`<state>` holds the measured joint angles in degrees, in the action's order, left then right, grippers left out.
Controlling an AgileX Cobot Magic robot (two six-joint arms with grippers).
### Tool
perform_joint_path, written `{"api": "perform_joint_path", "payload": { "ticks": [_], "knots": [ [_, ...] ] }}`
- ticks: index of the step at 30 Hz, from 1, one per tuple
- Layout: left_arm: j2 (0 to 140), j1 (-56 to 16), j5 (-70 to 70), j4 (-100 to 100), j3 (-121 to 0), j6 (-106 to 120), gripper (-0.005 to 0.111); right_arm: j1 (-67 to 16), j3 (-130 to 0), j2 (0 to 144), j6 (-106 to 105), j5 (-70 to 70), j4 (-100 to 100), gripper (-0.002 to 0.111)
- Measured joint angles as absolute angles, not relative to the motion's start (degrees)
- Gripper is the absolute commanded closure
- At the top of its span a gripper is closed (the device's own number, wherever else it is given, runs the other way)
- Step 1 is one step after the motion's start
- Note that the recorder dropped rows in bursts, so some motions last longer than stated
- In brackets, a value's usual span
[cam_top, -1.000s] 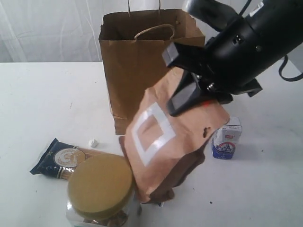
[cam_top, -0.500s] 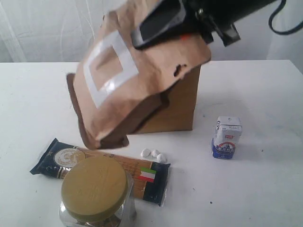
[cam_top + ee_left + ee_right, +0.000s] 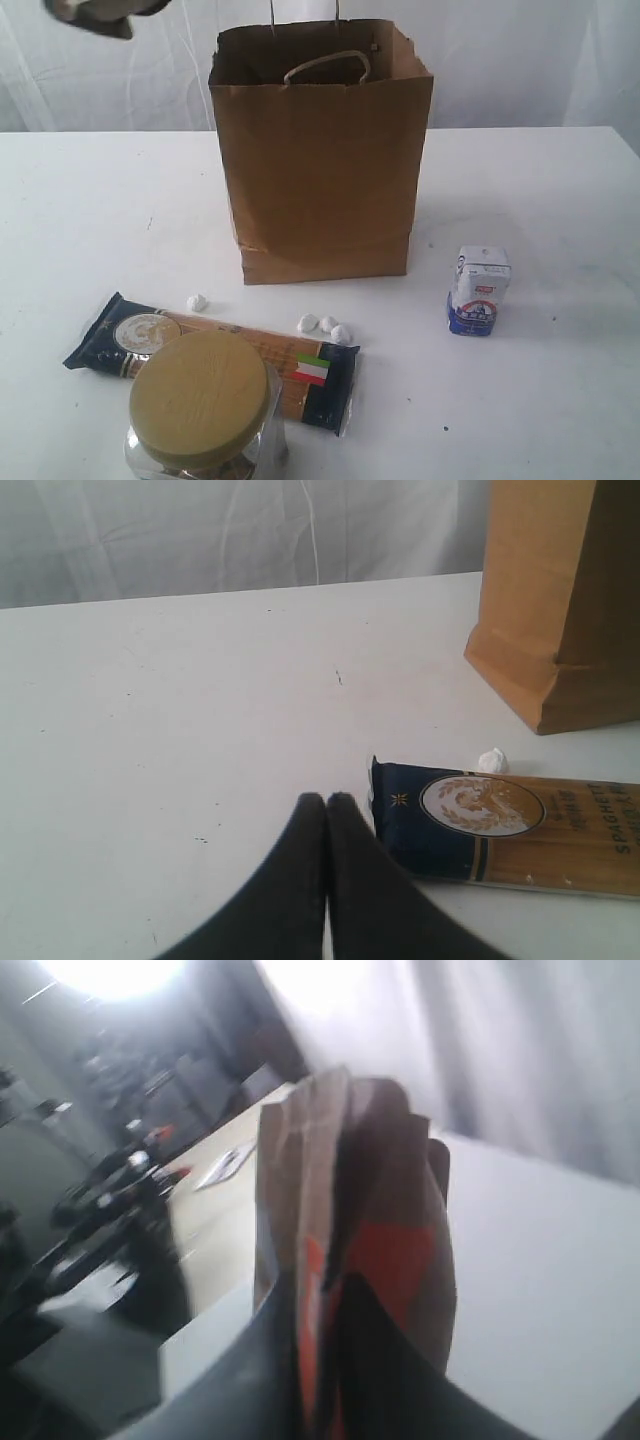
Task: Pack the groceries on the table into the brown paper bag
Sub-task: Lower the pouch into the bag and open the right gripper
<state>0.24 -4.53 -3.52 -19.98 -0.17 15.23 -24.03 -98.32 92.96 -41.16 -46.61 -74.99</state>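
My left pincer [image 3: 327,802] has its two dark fingers pressed together with nothing between them. It is held level, well above the table [image 3: 90,220] and away from the spaghetti packet [image 3: 500,830]. On the tan part of this packet I can read "SPAGHETTI", running out at the edge of the left wrist view. The navy part carries a round gold medallion and a small star-like mark. In the exterior view the other end of the packet shows a little green-white-red flag.

My right pincer [image 3: 325,1340] is clamped on the orange-brown pouch [image 3: 350,1180], which is up in the air, away from the table. The right wrist view is blurred, so I see only folded brown paper and an orange-red patch, no letters.

The small white-blue carton [image 3: 478,292] stands upright on the table to the right of the brown paper bag [image 3: 320,170], apart from it. It has a red band on its front (the print is too small for me to read). The bag stands upright with its mouth open and has no writing.

Counting:
- one bag, with two loop handles
- one packet
- one clear jar [image 3: 200,395] with a wide tan lid, in front of the packet
- one carton
- one pouch
- four white bits [image 3: 328,324]: one alone near the bag's left bottom corner, three together at the packet's far edge
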Motion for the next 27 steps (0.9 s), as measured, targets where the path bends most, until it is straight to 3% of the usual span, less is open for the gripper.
{"api": "perform_joint_path", "payload": {
  "ticks": [3, 6, 17, 27],
  "knots": [
    [0.24, -4.53, -3.52, -19.98, -0.17, 15.23, 0.107, -24.03, -98.32, 95.22, -44.83, -30.51, -72.23, 0.108],
    [0.24, -4.53, -3.52, -19.98, -0.17, 15.23, 0.107, -24.03, -98.32, 95.67, -45.53, -22.81, -62.78, 0.108],
    [0.24, -4.53, -3.52, -19.98, -0.17, 15.23, 0.107, -24.03, -98.66, 96.7, -34.66, -38.91, -22.65, 0.108],
    [0.24, -4.53, -3.52, -19.98, -0.17, 15.23, 0.107, -24.03, -98.66, 97.65, -31.04, -35.41, -17.36, 0.108]
  ]
}}
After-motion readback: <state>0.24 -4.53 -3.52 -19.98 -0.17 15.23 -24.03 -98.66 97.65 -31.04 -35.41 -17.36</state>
